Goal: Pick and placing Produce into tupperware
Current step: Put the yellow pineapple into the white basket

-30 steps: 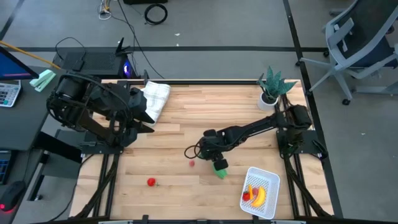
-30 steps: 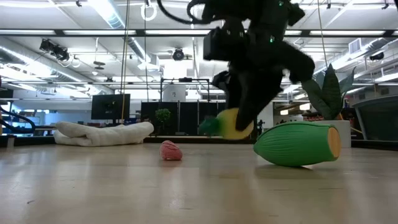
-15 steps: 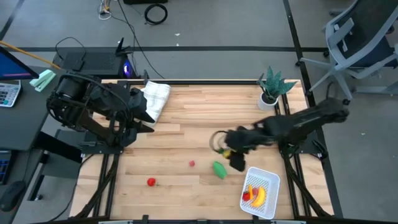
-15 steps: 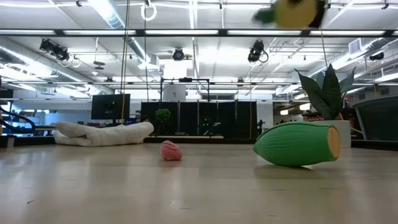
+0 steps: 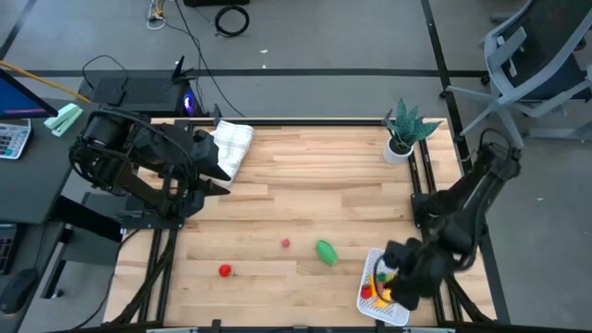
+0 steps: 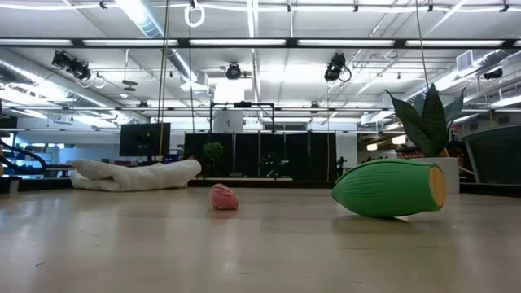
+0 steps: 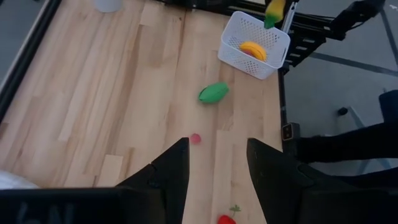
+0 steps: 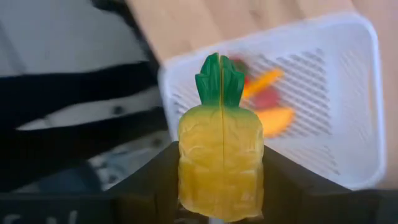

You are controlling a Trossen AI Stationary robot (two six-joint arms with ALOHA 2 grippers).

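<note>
the right gripper (image 8: 221,214) clamps a yellow toy pineapple with a green crown (image 8: 221,158), holding it above the white perforated plastic basket (image 5: 404,268) for release. the basket's contents blur beneath it. a green oblong toy (image 5: 326,251) and small red pieces (image 5: 225,270) lie on the wooden counter (image 5: 305,185). the left gripper (image 7: 217,165) waits open.

Right arm's fingers (image 5: 393,279) over white basket (image 5: 401,265); green piece (image 5: 326,251) beside it on table (image 5: 305,199).
</note>
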